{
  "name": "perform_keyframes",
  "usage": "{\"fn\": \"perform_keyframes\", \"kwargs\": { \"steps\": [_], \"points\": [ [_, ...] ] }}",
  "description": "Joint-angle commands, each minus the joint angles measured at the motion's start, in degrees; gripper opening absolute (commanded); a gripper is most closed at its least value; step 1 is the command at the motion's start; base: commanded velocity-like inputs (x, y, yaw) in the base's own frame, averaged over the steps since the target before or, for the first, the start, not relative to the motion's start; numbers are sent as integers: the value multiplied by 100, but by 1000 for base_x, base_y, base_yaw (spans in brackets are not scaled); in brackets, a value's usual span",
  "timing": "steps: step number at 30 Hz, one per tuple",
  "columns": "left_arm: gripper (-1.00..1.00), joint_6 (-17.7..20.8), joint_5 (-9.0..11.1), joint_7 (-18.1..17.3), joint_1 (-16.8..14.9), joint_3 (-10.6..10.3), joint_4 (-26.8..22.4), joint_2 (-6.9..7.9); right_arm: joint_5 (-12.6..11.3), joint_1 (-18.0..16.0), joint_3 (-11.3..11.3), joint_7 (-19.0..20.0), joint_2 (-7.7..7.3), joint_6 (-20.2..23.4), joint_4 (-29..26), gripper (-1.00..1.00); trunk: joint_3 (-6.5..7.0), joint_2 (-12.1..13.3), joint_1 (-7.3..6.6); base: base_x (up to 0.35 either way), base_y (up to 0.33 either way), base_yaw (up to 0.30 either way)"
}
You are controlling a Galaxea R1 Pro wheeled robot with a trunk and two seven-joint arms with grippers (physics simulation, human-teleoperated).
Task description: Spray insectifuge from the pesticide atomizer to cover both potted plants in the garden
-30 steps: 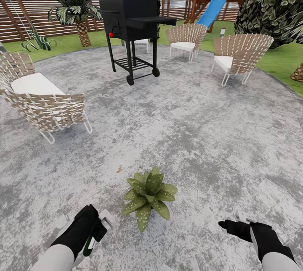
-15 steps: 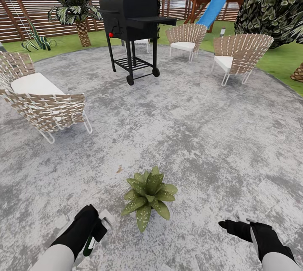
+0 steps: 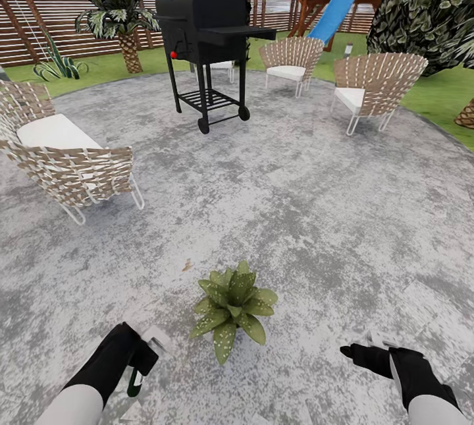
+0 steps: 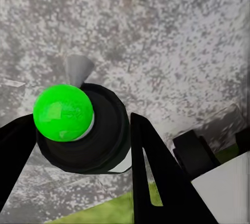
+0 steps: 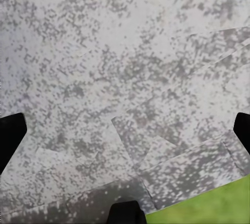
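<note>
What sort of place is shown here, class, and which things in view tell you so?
Probably a back garden patio: a round grey paved patio, a black wheeled barbecue grill, woven wicker chairs and a brown slatted wooden fence.

No readable writing anywhere

We are finding no text, label, brand, number or sign that can be read on anything around the black grill point(image 3: 205, 36): its body and side shelf are showing plain black, the woven chairs near it are bearing no marks, and the wooden fence behind it is carrying no sign. We are also reading nothing on the spray bottle point(image 4: 83, 130) seen from the left wrist, which is showing only a plain green round spot and dark plastic, nor on the grey paving in front of the grill.
</note>
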Motion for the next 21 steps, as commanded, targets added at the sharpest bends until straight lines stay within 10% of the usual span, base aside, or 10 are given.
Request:
{"fn": "perform_keyframes", "kwargs": {
  "steps": [1,8,21],
  "points": [
    [-100,5,-21,-50,-2,98,0,-4,63,-6,-29,56,10,14,-12,100,-4,-2,-1,0,0,0],
    [-100,10,39,-47,7,534,16,-4,58,-6,638,57,15,18,-34,100,-1,-2,-1,0,0,-7],
    [-100,1,49,-39,6,611,14,-16,58,-6,712,57,14,19,-49,100,72,-2,-1,0,0,-1]
  ]
}}
